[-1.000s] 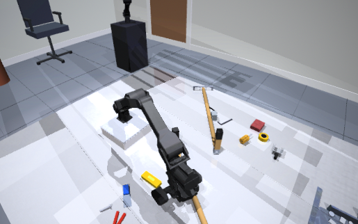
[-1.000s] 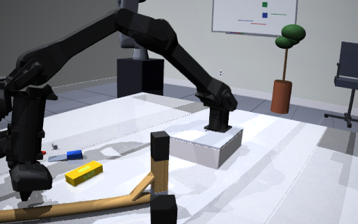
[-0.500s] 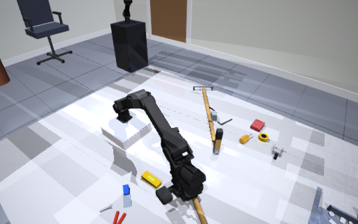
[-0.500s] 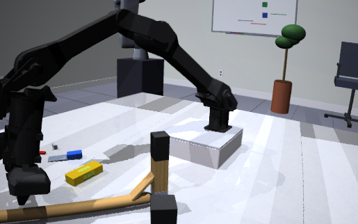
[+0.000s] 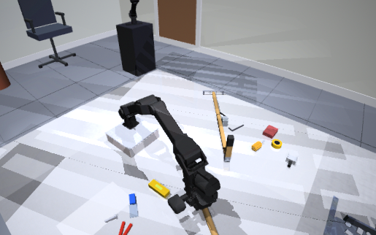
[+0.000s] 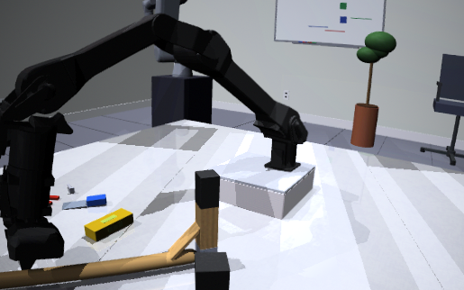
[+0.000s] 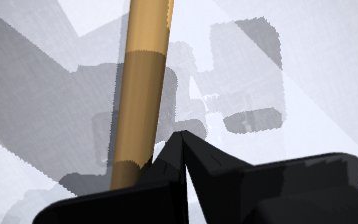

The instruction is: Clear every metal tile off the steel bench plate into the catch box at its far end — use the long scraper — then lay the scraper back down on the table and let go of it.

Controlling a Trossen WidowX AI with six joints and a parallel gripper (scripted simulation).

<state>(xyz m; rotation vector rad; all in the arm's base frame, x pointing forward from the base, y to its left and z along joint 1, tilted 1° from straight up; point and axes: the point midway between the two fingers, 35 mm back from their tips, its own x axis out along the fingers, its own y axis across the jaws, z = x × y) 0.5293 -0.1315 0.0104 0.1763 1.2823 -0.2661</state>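
Observation:
My gripper is shut with nothing between its fingers. It points down just beside a long wooden pole, which lies left of the fingertips in the wrist view. In the top view the arm hides the fingertips and part of this pole. Another long wooden-handled tool has a crosswise head. I cannot tell from its head which is the scraper. A bluish metal piece is cut off at the bottom right of the top view. The metal tiles and catch box cannot be made out.
A black-topped wooden prong is part of the near pole's forked head. A yellow block and blue-handled tool lie near the arm. A red block, yellow ring and orange item lie farther right.

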